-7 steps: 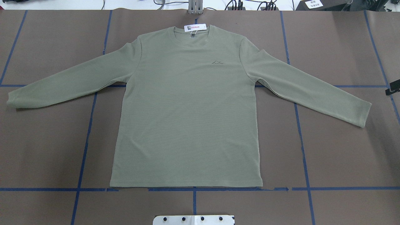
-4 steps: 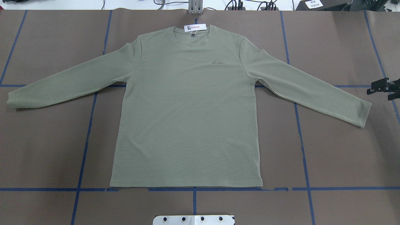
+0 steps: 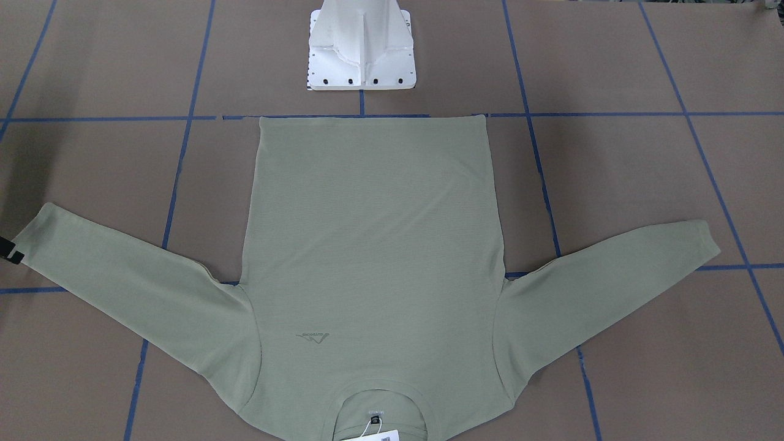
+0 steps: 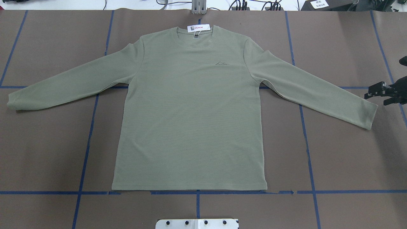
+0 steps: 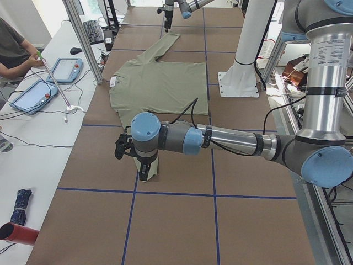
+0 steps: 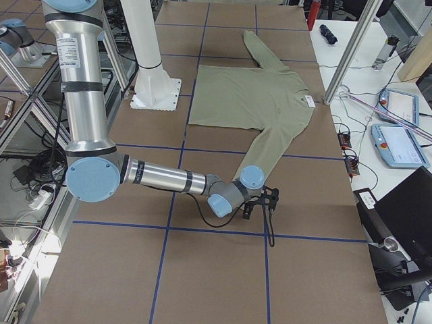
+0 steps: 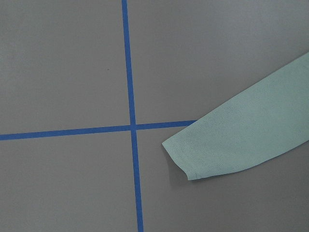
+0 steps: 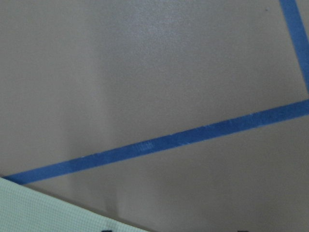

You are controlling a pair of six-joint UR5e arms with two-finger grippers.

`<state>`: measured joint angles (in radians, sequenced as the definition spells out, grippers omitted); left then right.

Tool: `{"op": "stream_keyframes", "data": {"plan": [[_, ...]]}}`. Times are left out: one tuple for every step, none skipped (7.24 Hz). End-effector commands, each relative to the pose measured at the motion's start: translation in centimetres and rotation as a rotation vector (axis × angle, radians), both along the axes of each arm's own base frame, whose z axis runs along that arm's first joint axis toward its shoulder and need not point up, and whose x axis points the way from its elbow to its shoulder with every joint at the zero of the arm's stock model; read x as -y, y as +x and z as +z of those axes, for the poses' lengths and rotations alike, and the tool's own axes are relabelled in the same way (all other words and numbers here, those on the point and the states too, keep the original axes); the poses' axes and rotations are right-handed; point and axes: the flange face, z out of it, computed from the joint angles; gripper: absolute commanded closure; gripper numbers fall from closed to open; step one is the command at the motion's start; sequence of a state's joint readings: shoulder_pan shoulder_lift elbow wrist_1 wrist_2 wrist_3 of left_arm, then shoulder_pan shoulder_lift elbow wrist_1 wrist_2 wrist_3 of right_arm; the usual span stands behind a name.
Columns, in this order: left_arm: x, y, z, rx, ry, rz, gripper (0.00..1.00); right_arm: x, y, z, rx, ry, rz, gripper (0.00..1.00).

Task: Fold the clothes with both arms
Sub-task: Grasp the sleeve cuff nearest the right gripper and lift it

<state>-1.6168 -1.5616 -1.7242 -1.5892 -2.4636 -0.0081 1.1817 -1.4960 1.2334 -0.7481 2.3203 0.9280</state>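
Nearest to me, the hem of the sage-green shirt [image 4: 190, 121] lies straight along a blue tape line [image 4: 349, 191] on the worktop [image 4: 343, 152]. The body is flat with the chest logo up, and nothing is folded yet.

Further out, at the level of the sleeves, is the only change. A second ago my right pincer [image 4: 375, 100] showed only at the edge of the overhead view. Now it has come in and hangs at the right cuff [image 4: 370, 117], with its two fingers spread and the cuff's edge between them. I judge this as the approach to take that cuff, the first step of the fold.

My left pincer [image 5: 144, 172] hangs over the left cuff [image 7: 193, 159]. I cannot tell if it is spread or pressed together.

Farthest from me, the collar and the white hang tag [image 4: 198, 28] have not moved.
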Motion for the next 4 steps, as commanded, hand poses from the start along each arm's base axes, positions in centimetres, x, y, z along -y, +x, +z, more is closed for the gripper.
{"op": "stream_keyframes", "data": {"plan": [[0.00,0.00,0.00,0.000,-0.001,-0.001,0.00,-0.15,-0.24,0.15,0.000,-0.010,0.000,0.46],[0.00,0.00,0.00,0.000,-0.001,-0.001,0.00,-0.22,-0.22,0.13,0.004,-0.030,0.015,0.82],[0.00,0.00,0.00,0.000,-0.001,-0.001,0.00,-0.49,-0.14,0.09,0.010,-0.025,0.015,1.00],[0.01,0.00,-0.02,0.000,0.001,-0.001,0.00,-0.64,-0.08,-0.12,0.014,-0.017,0.013,1.00]]}}
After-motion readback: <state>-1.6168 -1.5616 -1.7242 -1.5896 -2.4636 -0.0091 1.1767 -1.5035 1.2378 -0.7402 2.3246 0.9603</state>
